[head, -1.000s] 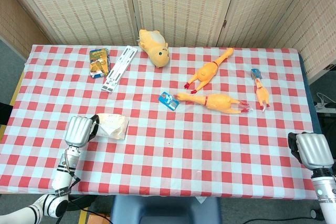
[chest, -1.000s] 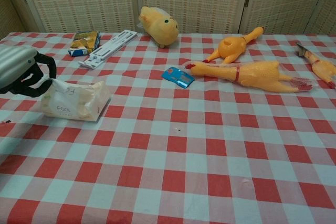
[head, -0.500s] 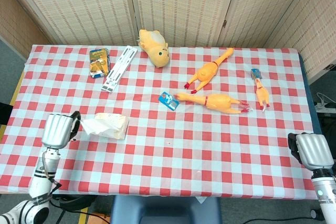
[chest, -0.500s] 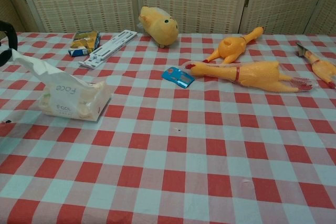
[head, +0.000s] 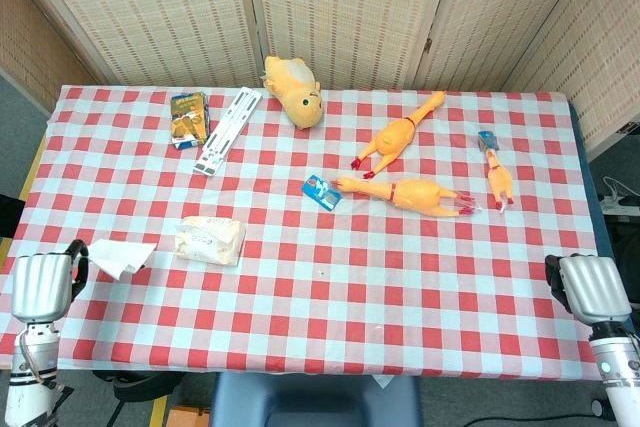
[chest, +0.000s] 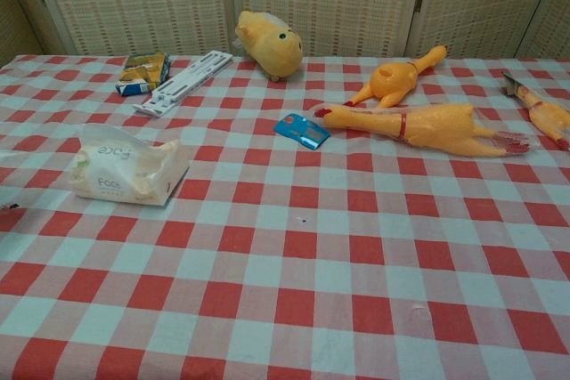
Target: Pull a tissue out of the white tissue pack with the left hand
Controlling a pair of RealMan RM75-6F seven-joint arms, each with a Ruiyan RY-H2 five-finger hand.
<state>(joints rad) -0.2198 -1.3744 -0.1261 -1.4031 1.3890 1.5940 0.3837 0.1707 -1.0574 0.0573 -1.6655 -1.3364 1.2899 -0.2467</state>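
The white tissue pack (head: 211, 239) lies on the checked table at the left, and the chest view shows the tissue pack (chest: 127, 166) with its top flap raised. A white tissue (head: 121, 256) hangs clear of the pack, to its left. My left hand (head: 42, 286) pinches one end of that tissue near the table's front left corner. My right hand (head: 590, 288) rests at the front right edge with nothing in it, fingers curled. Neither hand shows in the chest view.
Three yellow rubber chickens (head: 408, 194) lie mid-right, beside a small blue card (head: 320, 190). At the back stand a yellow plush toy (head: 293, 91), a white folding rack (head: 228, 129) and a snack packet (head: 188, 119).
My left hand has moved left and toward the front edge, drawing the tissue fully out of the pack. The pack has settled flat. The right hand has not moved.
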